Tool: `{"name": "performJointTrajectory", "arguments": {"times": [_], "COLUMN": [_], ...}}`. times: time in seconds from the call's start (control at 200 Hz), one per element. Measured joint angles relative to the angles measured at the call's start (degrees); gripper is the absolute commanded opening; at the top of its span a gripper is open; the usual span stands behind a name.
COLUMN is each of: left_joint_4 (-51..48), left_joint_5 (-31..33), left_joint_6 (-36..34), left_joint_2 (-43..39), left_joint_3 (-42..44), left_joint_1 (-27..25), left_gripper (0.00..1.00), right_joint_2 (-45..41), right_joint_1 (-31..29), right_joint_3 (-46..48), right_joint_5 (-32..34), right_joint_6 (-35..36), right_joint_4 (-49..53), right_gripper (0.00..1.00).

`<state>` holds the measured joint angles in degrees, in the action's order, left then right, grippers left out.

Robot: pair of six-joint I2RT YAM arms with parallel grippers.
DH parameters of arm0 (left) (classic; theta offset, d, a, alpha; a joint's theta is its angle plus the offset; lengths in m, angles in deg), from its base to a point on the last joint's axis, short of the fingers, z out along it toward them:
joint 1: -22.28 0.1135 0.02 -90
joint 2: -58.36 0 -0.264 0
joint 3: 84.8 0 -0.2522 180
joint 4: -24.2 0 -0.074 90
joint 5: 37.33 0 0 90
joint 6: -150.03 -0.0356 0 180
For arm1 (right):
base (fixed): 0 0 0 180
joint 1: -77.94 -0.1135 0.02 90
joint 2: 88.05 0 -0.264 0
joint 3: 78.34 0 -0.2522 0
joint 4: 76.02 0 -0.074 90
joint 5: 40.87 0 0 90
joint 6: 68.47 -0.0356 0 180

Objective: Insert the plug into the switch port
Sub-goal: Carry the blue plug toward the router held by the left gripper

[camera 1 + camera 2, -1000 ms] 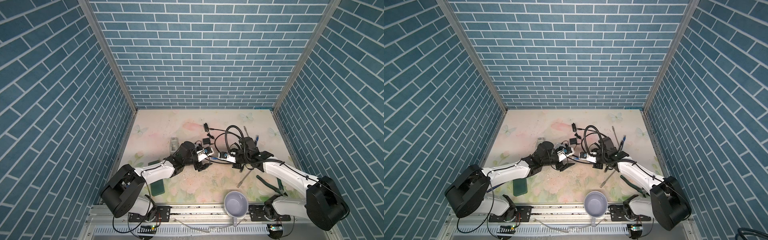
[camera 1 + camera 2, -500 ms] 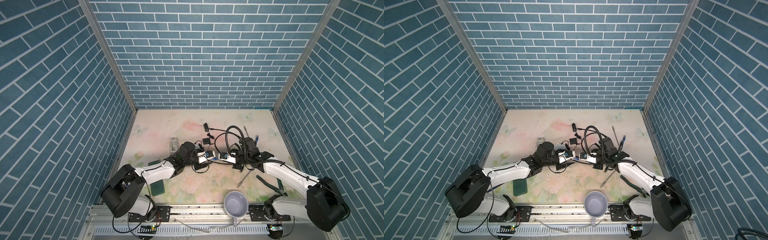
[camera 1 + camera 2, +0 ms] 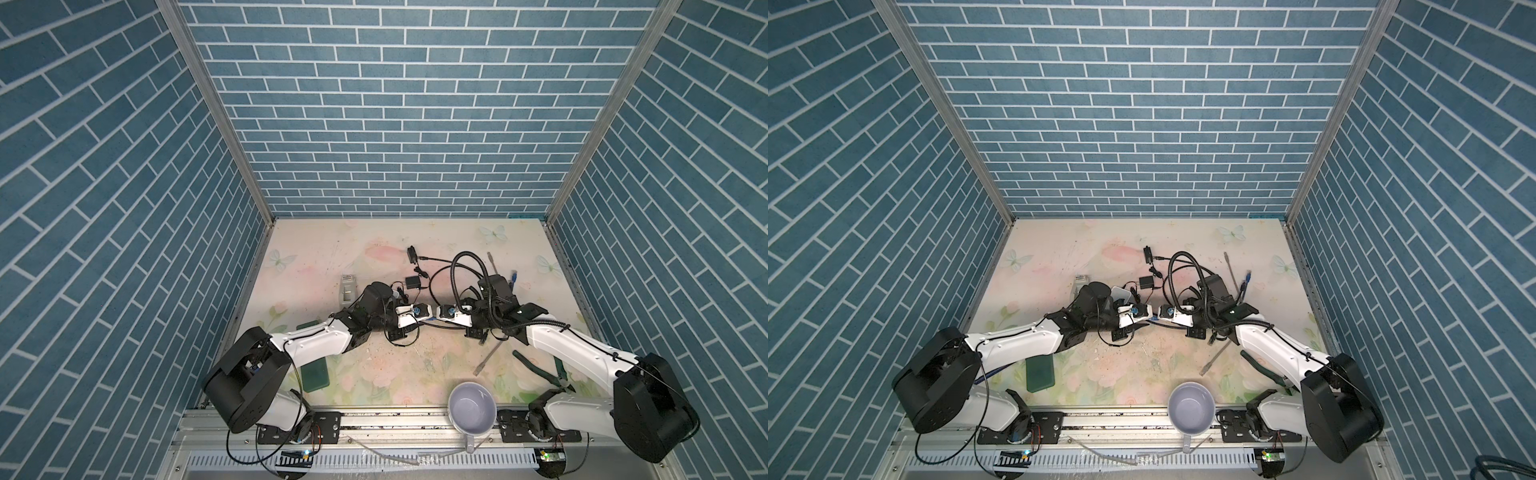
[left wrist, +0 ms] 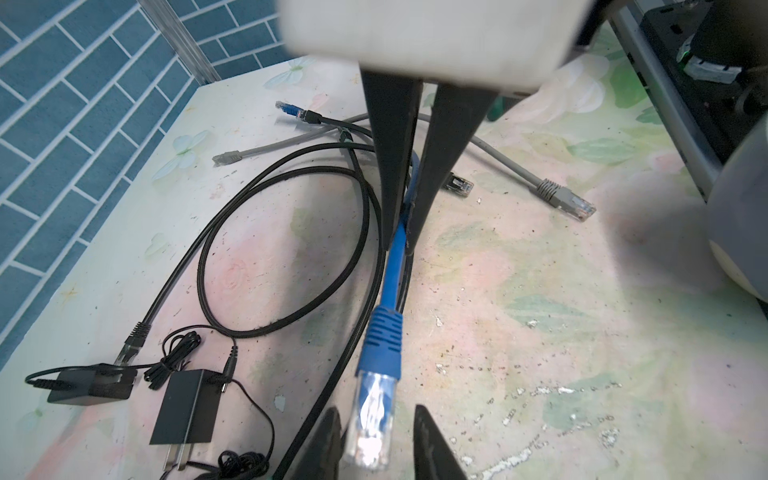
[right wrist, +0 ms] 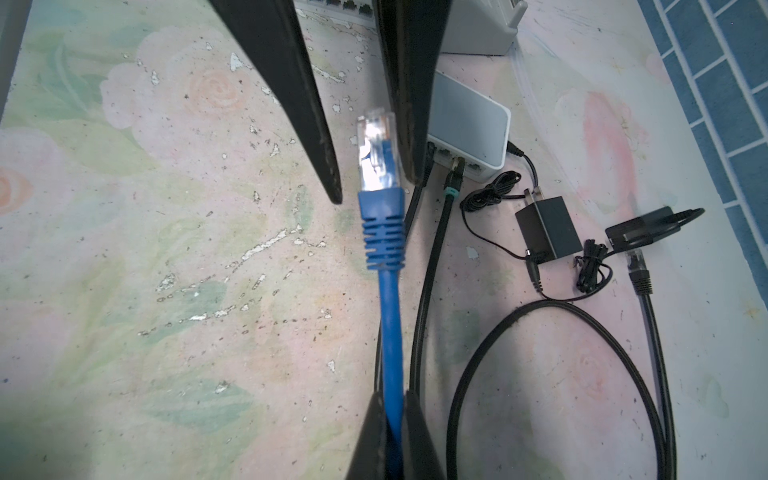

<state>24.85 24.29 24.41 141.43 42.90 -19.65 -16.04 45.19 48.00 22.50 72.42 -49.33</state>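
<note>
Broadly, a pale surface (image 3: 353,249) printed with pink flowers and green leaves, scuffed and chipped in places, fills the floor of a cell with blue brick-patterned walls (image 3: 395,124). Two white-and-black arms (image 3: 316,345) reach in from the near corners and meet tip to tip at its middle.

At the near edge, a little right of centre, a round lavender mug (image 3: 472,406) stands mouth up. Its smooth inside shows to the bottom, and its handle points to the near side. A flat dark green block (image 3: 316,372) lies near left. Green-handled pliers (image 3: 540,370) lie near right, beside a grey cable (image 3: 490,358).

Just far-left of the meeting point sits a small switch (image 5: 469,120), a glossy white box with rounded corners. Its port row faces the right arm, and a black cable (image 5: 432,266) with a teal collar is plugged into it. A black power adapter (image 5: 548,232) lies close by.

The right gripper (image 5: 392,399) is clenched on the round blue cable (image 5: 390,324), which runs straight leftward along the line between the arms. It ends in the plug (image 4: 370,415), which has a ribbed blue boot and a clear plastic head pointing left.

The plug hangs in mid-air between the fingers of the left gripper (image 5: 374,191). That gripper is released, with one finger against the clear head and a gap at the other. The plug is beside the switch, not in a port.
</note>
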Motion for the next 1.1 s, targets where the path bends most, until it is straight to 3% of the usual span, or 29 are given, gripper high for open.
{"name": "performJointTrajectory", "arguments": {"times": [0.14, 0.42, 0.7, 0.825, 0.965, 1.1], "left_joint_4": [-0.4, 0.1, 0.8, 0.8, 0.2, -0.8], "left_joint_5": [0.0, 1.4, 1.7, 1.6, 1.3, 1.1], "left_joint_6": [-0.3, -0.6, -0.7, -0.8, -1.2, -1.7], "left_joint_2": [0.1, 0.2, -0.4, -0.8, -0.9, -0.9], "left_joint_3": [0.0, 0.0, 0.0, 0.0, -0.1, -0.1], "left_joint_1": [0.0, -0.1, -0.5, -1.1, -1.5, -1.8], "left_gripper": [0.27, 0.39, 0.39, 0.33, 0.18, 0.11], "right_joint_2": [0.0, 0.2, 1.1, 1.3, 1.3, 1.3], "right_joint_1": [0.0, -0.1, -0.6, -0.8, -0.9, -0.9], "right_joint_3": [0.0, 0.0, 0.0, 0.0, 0.0, 0.0], "right_joint_5": [-0.1, -0.1, -0.1, -0.1, 0.0, 0.1], "right_joint_6": [0.0, 0.0, 0.0, 0.0, 0.0, 0.0], "right_joint_4": [0.0, 0.0, 0.1, 0.1, 0.1, 0.0], "right_gripper": [0.00, 0.00, 0.00, 0.00, 0.00, 0.00]}}
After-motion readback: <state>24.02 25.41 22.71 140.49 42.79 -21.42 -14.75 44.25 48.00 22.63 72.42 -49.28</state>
